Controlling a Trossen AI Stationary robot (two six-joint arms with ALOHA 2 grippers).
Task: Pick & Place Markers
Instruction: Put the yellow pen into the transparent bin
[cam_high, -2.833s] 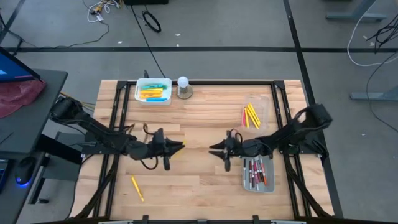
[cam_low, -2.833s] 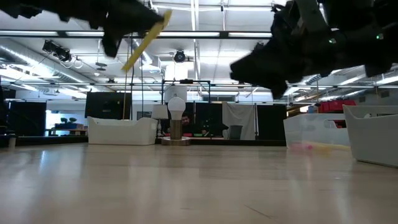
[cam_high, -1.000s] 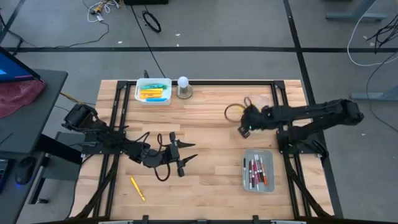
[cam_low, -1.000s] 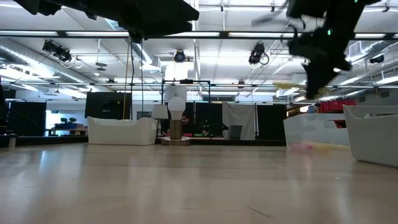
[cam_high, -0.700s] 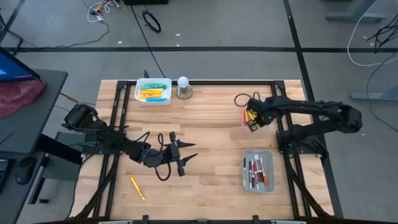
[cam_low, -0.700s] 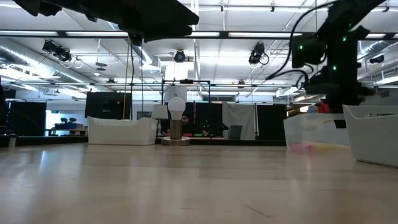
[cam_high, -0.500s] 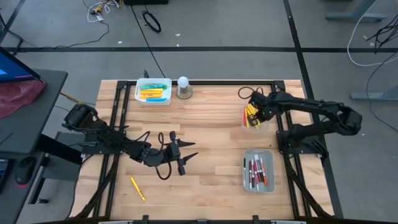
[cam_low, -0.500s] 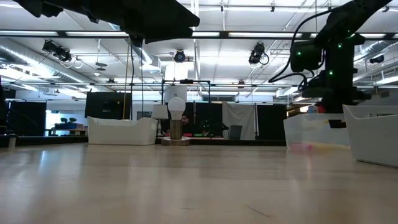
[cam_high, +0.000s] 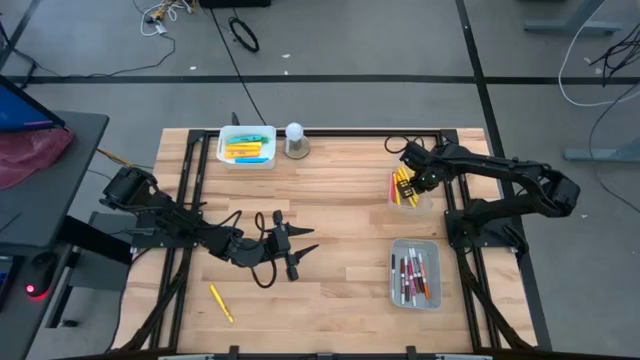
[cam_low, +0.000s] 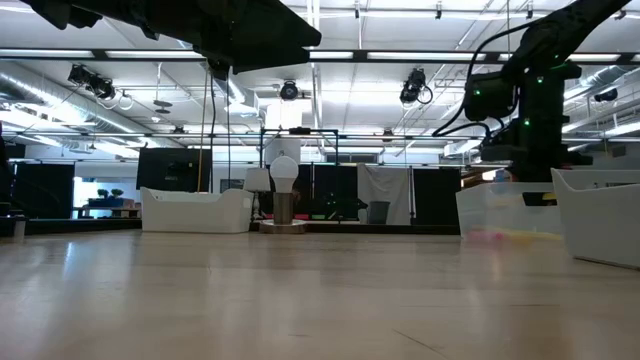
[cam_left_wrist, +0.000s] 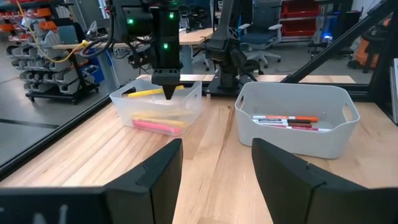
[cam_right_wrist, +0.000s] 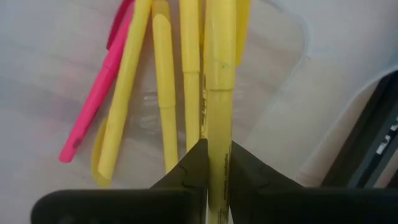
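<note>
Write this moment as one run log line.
right gripper: holds yellow marker over clear bin | left gripper: open, waiting mid-table

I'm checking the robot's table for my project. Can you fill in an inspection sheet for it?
Surface: pale wooden table, with a dark frame.
Job's things: yellow and pink markers in the clear plastic bin; markers in the white bin and the grey tray; one loose yellow marker on the table.
Clutter: white ball-topped round object.
Grippers: right gripper over the clear bin, a yellow marker between its fingers; left gripper open, empty, mid-table.
Cables: black cable coil on the floor.
Surroundings: chairs and shelves beyond the table.
</note>
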